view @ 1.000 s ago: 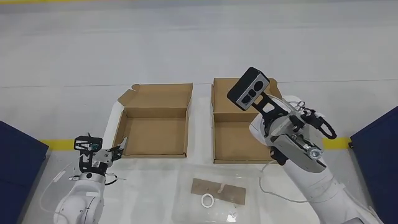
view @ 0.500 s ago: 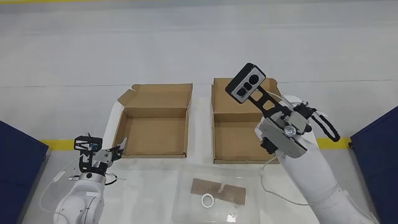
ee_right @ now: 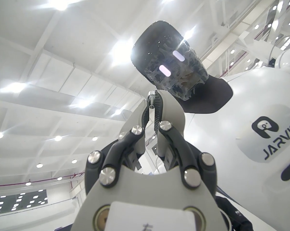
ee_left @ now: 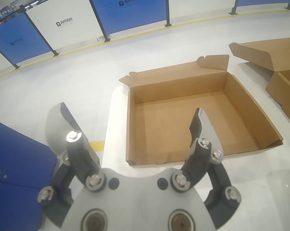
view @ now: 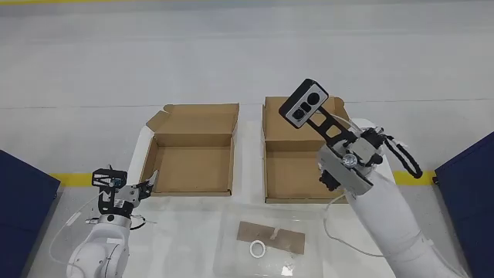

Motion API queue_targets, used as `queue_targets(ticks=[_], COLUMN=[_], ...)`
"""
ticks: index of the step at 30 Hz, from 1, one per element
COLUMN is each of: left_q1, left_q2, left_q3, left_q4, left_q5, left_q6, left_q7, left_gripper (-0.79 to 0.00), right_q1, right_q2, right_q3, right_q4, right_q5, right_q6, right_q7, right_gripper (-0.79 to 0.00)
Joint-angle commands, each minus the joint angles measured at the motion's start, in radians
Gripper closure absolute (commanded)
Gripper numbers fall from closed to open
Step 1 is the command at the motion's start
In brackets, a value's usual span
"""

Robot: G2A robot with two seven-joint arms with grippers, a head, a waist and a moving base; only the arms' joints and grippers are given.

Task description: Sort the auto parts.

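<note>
Left gripper (ee_left: 129, 109) jaws released, near open cardboard box (ee_left: 197, 111) on desk (view: 185, 212), right gripper (ee_right: 152, 102) raised, jaws grasping small threaded part (ee_right: 151, 96)

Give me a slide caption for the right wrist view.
Right gripper, pointing up, pinches a small metal part.

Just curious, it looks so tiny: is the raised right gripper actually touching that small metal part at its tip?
Touching. The right wrist view shows the right gripper closed on the small metal part, pinched between its fingertips.

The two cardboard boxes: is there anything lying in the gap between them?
No. The top view shows only bare white table between the left box and the right box.
</note>
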Motion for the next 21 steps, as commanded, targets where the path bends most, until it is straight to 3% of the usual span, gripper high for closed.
queue_targets(ticks=[1, 21], left_q1=[0.0, 0.0], left_q2=[0.0, 0.0], left_q3=[0.0, 0.0], left_q4=[0.0, 0.0], left_q5=[0.0, 0.0], left_q6=[0.0, 0.0], left_q7=[0.0, 0.0], left_gripper=[-0.785, -0.785], right_q1=[-0.005, -0.027], right_q2=[0.002, 0.002], right_q3=[0.009, 0.035], right_q4=[-0.007, -0.023], right_q5=[-0.028, -0.081], right_q6=[0.015, 0.041], right_q7=[-0.009, -0.017], right_gripper=[0.0, 0.0])
